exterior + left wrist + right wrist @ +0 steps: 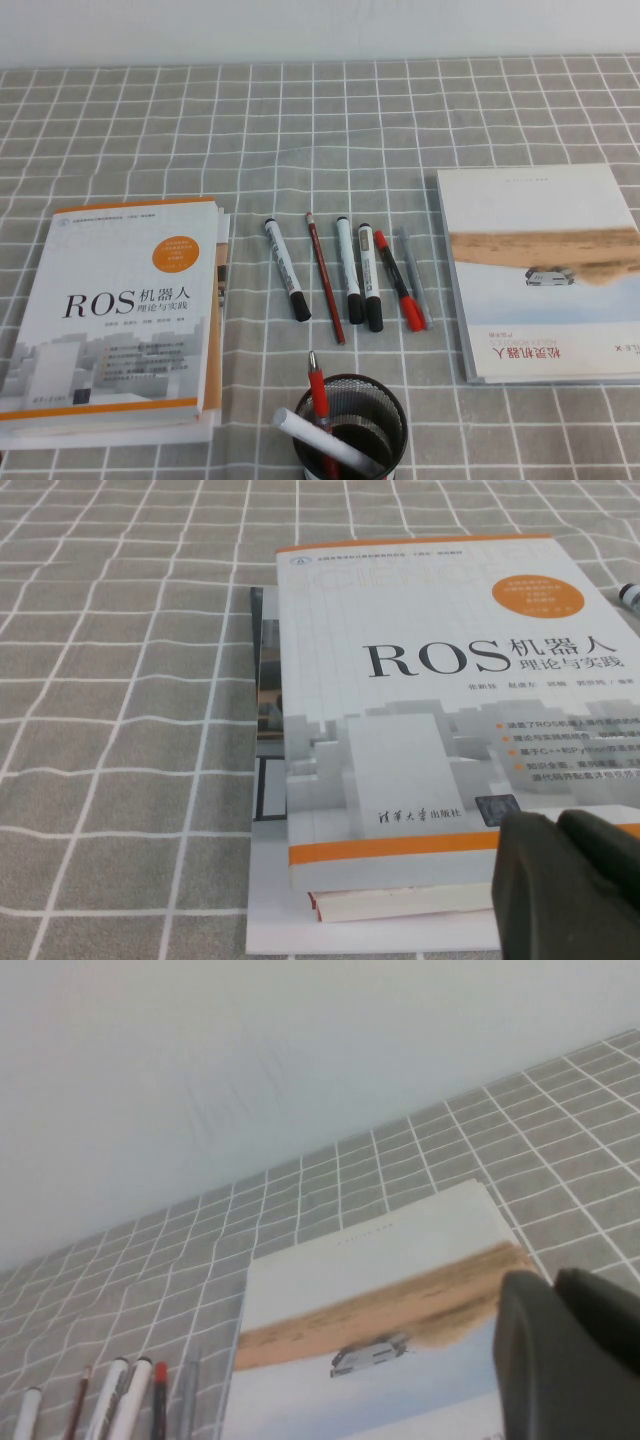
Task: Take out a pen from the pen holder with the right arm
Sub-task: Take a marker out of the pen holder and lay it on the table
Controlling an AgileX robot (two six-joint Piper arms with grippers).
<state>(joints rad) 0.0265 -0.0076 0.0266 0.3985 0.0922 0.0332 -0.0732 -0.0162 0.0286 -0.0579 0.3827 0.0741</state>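
Reach not begun | right end effector held clenched over white book, 3 o'clock | left end effector clenched over ROS book, 8 o'clock | next: right is to be opened above pen holder, 6 o'clock

Black wire-mesh cylindrical pen holder: upright, open top, at near table edge, right of white ROS book, apart from it.
Red-bodied pen: stands in holder on book side, near upright, tip up above rim.
White cylindrical marker: in holder, strongly tilted, resting on rim, upper end jutting toward book.
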